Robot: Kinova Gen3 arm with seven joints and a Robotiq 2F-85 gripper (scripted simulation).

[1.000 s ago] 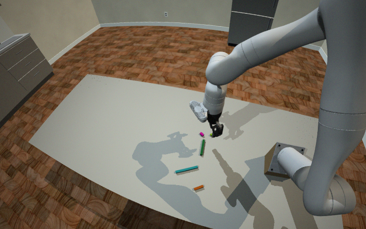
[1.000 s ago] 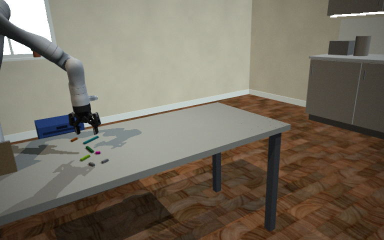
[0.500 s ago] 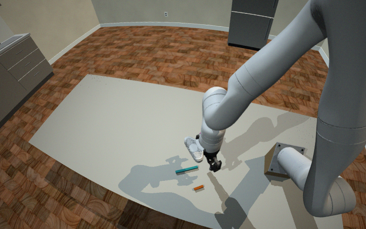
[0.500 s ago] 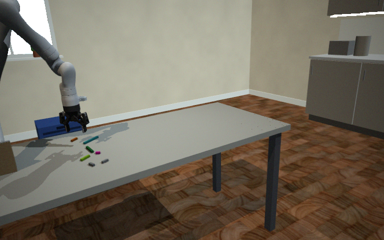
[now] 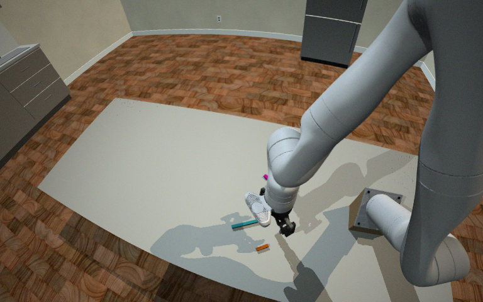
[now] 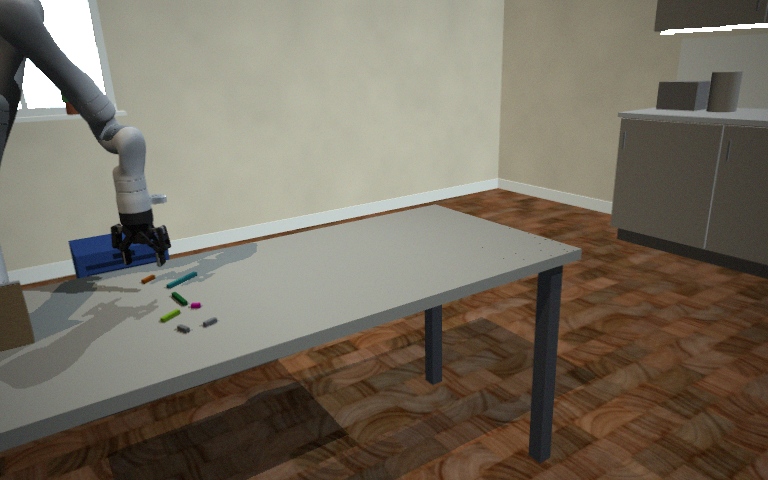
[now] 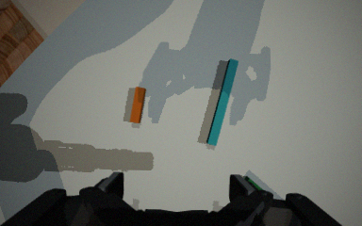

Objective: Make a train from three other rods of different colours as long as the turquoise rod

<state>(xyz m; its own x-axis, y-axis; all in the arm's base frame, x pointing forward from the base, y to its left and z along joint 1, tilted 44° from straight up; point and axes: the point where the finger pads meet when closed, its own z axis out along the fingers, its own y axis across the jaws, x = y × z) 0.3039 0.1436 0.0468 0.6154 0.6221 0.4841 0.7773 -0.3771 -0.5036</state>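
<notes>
Top view: no writing can be read. The turquoise rod [image 5: 244,224] [image 6: 181,279] [image 7: 222,103] and the orange rod [image 5: 262,246] [image 6: 148,279] [image 7: 138,104] are laid apart, inside the table [image 5: 160,160] [image 6: 368,271] [image 7: 311,141] edge.

Exterior view: the gripper [image 5: 285,231] [image 6: 143,261] [image 7: 176,185] is held above the table, fingers spread apart. The green rod [image 6: 179,298] [image 7: 254,183], magenta rod [image 5: 265,176] [image 6: 195,305], lime rod [image 6: 170,315] and two grey rods [image 6: 209,322] are spaced apart.

Wrist view: nothing is clamped.

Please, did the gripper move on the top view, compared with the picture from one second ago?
Yes. The gripper moved toward the orange rod, which lies in the same place on the table.
</notes>
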